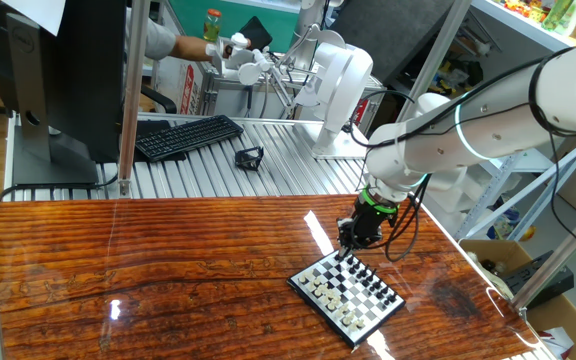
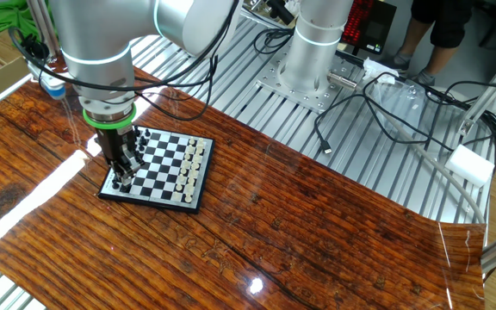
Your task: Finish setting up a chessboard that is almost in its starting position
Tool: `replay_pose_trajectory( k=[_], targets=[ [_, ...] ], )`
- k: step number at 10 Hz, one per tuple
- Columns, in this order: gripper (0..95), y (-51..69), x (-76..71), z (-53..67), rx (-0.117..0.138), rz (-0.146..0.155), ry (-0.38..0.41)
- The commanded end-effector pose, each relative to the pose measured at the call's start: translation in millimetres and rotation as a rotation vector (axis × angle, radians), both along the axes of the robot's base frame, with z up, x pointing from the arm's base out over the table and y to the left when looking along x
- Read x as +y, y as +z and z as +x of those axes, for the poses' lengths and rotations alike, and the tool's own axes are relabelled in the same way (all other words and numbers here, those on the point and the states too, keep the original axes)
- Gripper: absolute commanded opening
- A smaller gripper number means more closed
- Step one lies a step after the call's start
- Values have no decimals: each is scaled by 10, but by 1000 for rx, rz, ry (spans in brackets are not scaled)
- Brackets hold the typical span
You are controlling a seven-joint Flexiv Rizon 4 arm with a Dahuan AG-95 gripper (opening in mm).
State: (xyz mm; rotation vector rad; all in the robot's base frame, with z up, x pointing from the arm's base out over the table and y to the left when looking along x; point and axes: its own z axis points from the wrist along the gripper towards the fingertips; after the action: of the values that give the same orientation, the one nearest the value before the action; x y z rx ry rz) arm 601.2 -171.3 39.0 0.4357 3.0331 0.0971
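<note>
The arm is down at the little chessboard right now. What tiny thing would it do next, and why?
Probably open its fingers slightly and lift straight up. The gripper points down over the black pieces' edge of the chessboard, fingers nearly closed and low among the pieces. Whether a piece is pinched is too small to tell; if so, it seems at board level, ready for release.

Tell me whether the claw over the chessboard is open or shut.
Shut. The claw points down at the black pieces' edge of the chessboard, fingers close together; whether it pinches a piece, cannot tell.
</note>
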Motion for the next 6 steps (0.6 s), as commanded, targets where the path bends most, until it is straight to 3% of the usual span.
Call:
replay_pose_trajectory(
  k=[1,6],
  targets=[
    [0,-10,-2,-1,-1,0,-3],
    [0,-30,0,-6,2,1,-5]
  ],
)
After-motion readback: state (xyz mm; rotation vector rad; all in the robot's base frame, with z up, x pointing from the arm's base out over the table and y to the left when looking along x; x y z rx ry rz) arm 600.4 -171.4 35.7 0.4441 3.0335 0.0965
